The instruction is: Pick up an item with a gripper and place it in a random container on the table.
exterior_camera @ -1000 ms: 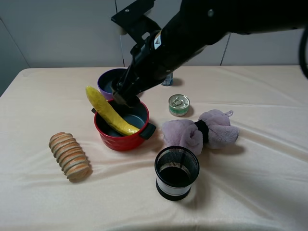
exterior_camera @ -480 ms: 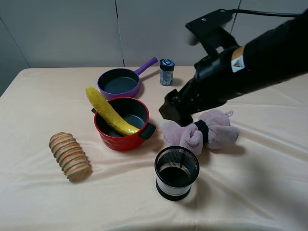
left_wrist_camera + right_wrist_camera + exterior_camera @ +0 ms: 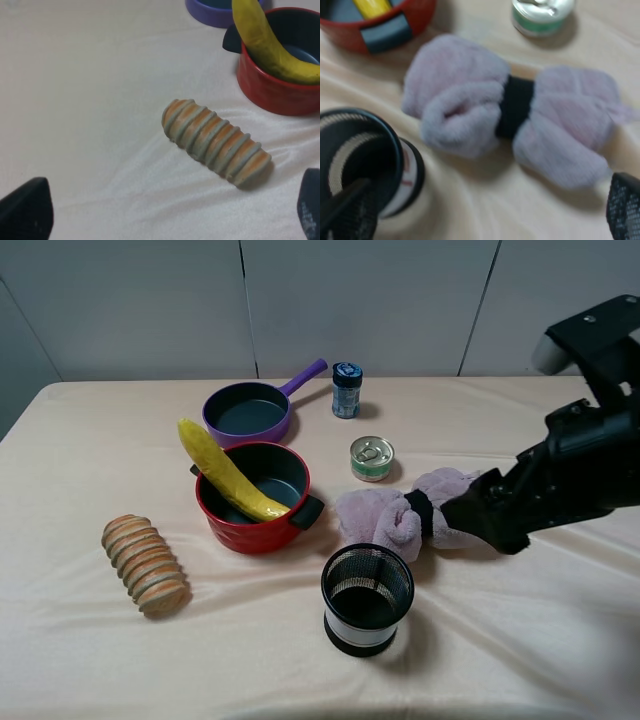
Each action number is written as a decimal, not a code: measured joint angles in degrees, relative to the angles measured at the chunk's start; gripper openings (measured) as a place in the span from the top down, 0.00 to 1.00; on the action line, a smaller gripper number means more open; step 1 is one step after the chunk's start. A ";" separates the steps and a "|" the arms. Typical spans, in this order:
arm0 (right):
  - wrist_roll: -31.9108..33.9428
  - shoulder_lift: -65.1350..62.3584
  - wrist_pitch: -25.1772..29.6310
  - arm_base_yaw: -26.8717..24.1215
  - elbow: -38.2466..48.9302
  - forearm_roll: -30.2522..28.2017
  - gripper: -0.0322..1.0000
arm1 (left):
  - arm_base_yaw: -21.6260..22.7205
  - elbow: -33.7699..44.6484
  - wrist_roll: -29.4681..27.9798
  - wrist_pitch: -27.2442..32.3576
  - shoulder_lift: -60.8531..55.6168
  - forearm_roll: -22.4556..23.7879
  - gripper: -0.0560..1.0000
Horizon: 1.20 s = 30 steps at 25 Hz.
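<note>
We take this for a robotics test bench, not a home kitchen. A wide table draped in wrinkled cream-beige cloth (image 3: 90, 660) stands against plain grey wall panels (image 3: 130, 305). On it we see mismatched props: a ridged tan toy bread loaf (image 3: 146, 563), a purple long-handled pan (image 3: 250, 412) and a black mesh cup (image 3: 367, 598). A black robot arm (image 3: 570, 475) reaches over them.

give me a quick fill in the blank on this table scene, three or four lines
The banana leans in the red ____, one end poking over its rim.
The ridged bread loaf lies on the ____, apart from the pot.
The purple pan holds ____.
The small tin can stands between the blue-lidded jar and the plush ____.

Missing words: pot; table; nothing; bow
</note>
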 joint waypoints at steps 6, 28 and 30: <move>2.85 -8.35 6.04 -3.37 0.48 -2.09 0.30 | 0.00 0.00 0.00 0.00 0.00 0.00 0.01; 3.62 -35.46 10.09 -16.78 6.49 -2.91 0.30 | 0.00 0.00 0.00 0.00 0.00 0.00 0.01; 3.62 -36.76 10.10 -16.78 6.49 -2.91 0.30 | 0.00 0.00 0.00 0.00 0.00 0.00 0.01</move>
